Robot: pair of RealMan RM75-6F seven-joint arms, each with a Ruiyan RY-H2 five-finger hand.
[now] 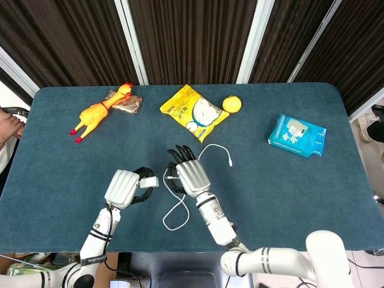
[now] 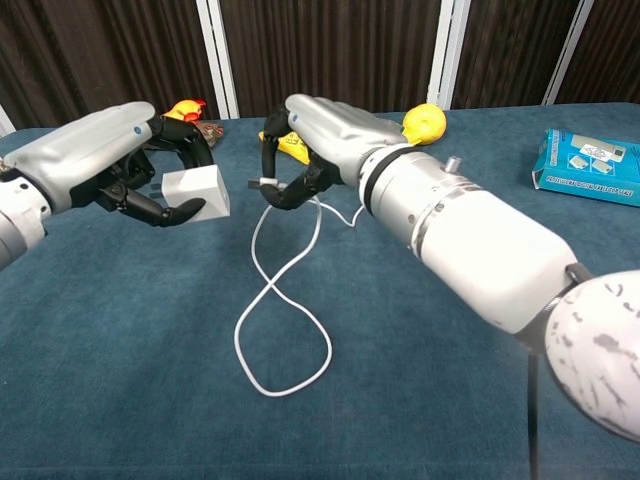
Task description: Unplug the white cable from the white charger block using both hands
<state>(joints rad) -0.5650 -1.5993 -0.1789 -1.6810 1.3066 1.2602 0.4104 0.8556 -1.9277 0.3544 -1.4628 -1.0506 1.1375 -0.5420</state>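
Note:
My left hand (image 2: 105,160) (image 1: 123,188) grips the white charger block (image 2: 195,190) (image 1: 149,181) above the table. My right hand (image 2: 330,135) (image 1: 188,176) pinches the plug end of the white cable (image 2: 282,300) (image 1: 174,210). A small gap separates the plug from the block, so the two are apart. Below my right hand the cable hangs down and loops on the blue cloth; its far end (image 1: 230,162) lies free to the right of my right hand.
A yellow snack bag (image 1: 193,111) and a yellow ball (image 1: 231,104) lie at the back middle. A rubber chicken (image 1: 96,111) and a small packet (image 1: 127,103) are at the back left. A blue box (image 1: 297,135) lies at the right.

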